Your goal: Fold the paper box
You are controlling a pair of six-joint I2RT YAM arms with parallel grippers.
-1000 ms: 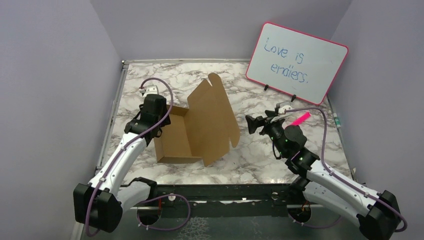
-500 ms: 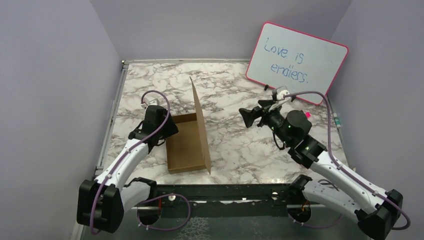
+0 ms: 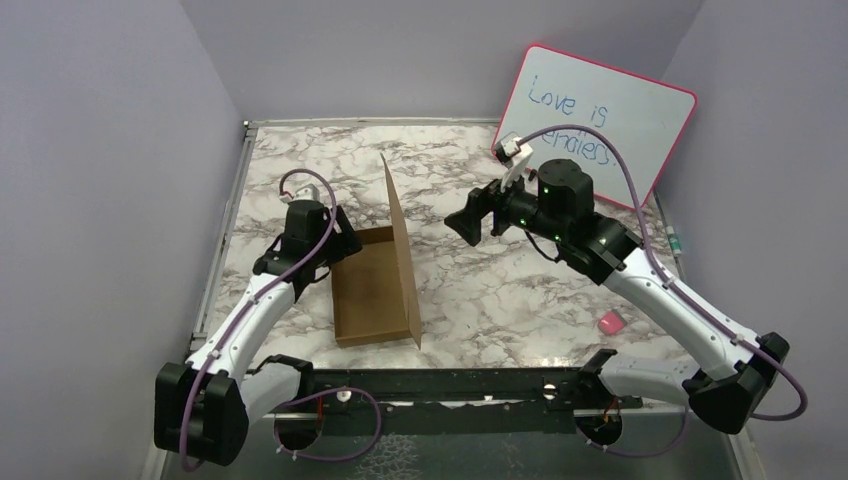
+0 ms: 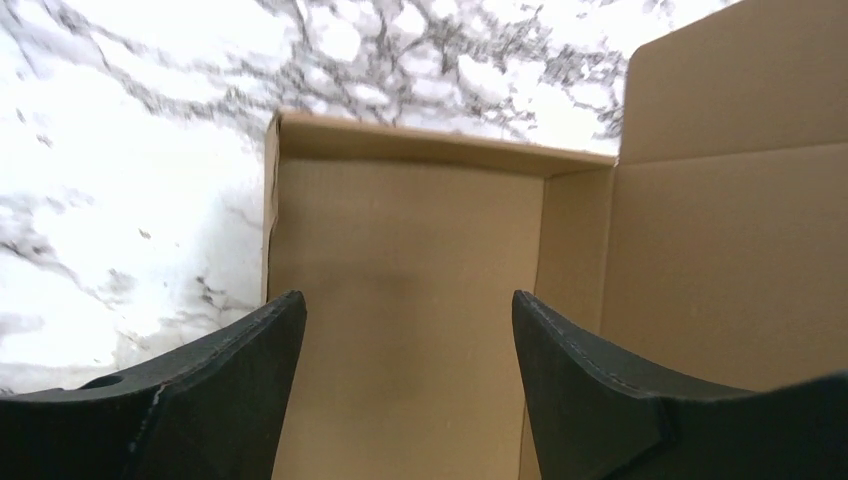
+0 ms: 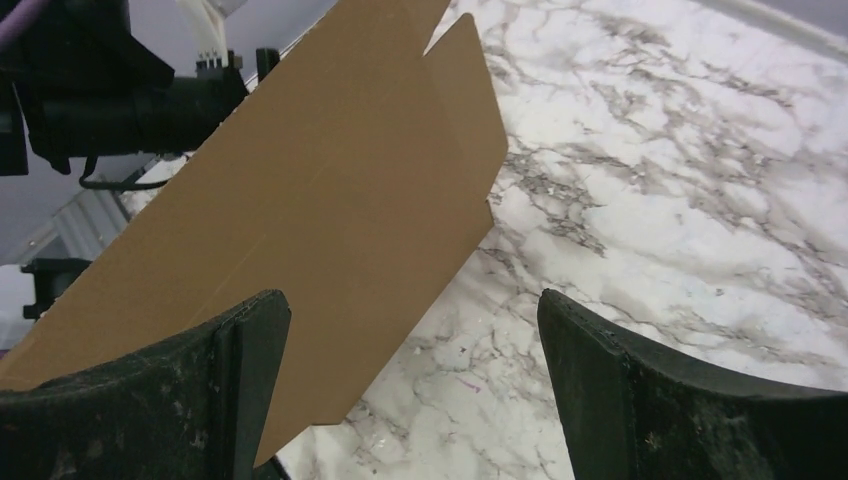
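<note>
— Where do the pincers stand?

— The left pincer [image 4: 405, 310] gapes wide with nothing in it, hanging over the open tray of the paper box [image 4: 410, 250]. The right pincer [image 5: 410, 305] is spread wide too, empty, facing the outer face of the upright panel [image 5: 300, 220].

— And the box?

— Centre-left of the overhead frame, on the marbled surface [image 3: 500, 290]: tray low, the tall panel standing along its right side.

— How will it handle?

— Light, thin cardboard, I'd judge: stiff across a face, willing at the creases, apt to skid if shoved. Pinch the panel's free top edge, or press its face flat, while the other pincer steadies a tray wall. Whether the near wall is locked, I cannot tell.
</note>
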